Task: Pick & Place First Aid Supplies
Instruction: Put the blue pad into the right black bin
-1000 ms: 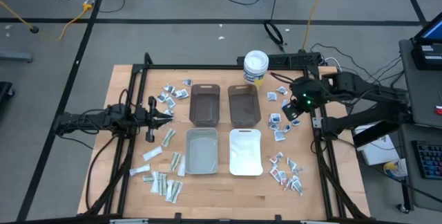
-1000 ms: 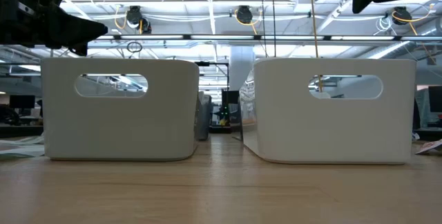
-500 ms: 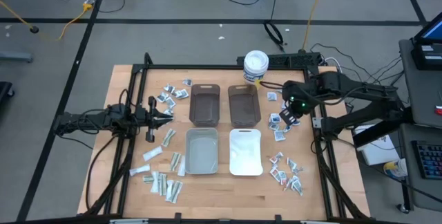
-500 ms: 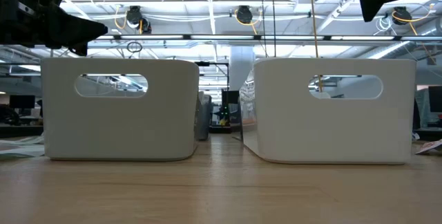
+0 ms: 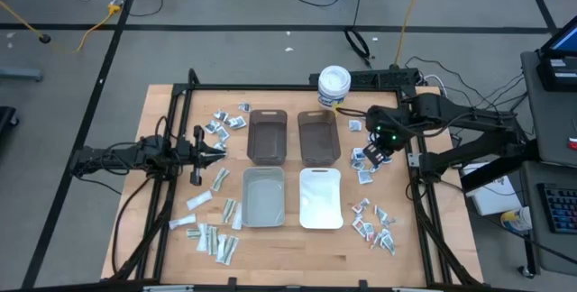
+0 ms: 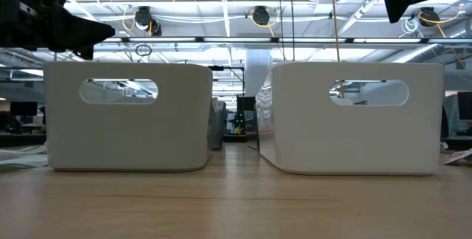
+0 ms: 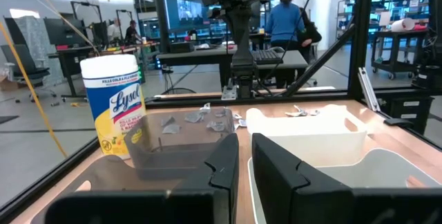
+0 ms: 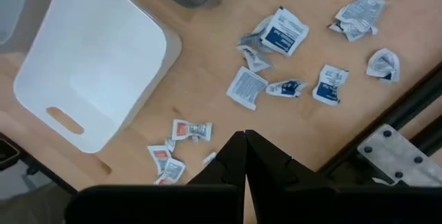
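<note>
Now right hand (image 8: 244,156) clenched, empty, above blue-marked packets (image 8: 266,61); left hand (image 5: 216,148) nearly closed.

A robotics lab or workshop is showing here: a wooden table (image 5: 171,103) is sitting inside a black metal frame (image 5: 270,87), cables (image 5: 81,22) are trailing over the grey floor, and desks with monitors (image 7: 183,10) are standing behind under ceiling lights (image 6: 221,3).
</note>
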{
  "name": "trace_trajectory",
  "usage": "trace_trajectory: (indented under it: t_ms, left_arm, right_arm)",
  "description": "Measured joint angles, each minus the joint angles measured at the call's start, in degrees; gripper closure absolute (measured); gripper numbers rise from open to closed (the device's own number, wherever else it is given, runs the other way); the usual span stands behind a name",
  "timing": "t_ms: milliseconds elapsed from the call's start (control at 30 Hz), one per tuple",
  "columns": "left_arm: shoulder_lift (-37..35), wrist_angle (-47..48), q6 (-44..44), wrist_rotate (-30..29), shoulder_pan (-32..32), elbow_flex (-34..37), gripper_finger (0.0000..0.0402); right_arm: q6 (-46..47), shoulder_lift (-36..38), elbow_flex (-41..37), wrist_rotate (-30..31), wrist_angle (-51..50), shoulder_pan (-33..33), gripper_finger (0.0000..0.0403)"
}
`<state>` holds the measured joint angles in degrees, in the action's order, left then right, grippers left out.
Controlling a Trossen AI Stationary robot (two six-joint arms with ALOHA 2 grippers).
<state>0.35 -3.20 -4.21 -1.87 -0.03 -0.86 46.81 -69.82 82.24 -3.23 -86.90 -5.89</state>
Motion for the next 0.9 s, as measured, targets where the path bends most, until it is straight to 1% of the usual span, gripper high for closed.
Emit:
trace_trajectory:
  t_ms: [200,467,767,900]
  left_arm:
    - [0.0,0.0,0.0,0.0,0.0,0.0,0.0355]
    - [0.0,0.0,0.0,0.0,0.0,0.0,0.0355]
    - [0.0,0.0,0.0,0.0,0.0,0.0,0.0355]
    - [0.0,0.0,0.0,0.0,0.0,0.0,0.0355]
  right_arm:
    - [-2.5,0.0,0.0,0.0,0.0,0.0,0.0401]
    - [0.9,0.2,0.0,0.0,-0.2,0.0,0.0389]
    - [2.4,0.2,0.0,0.4,-0.2,0.0,0.0348]
    - [3.5,0.2,0.0,2.8,-0.2,0.0,0.0318]
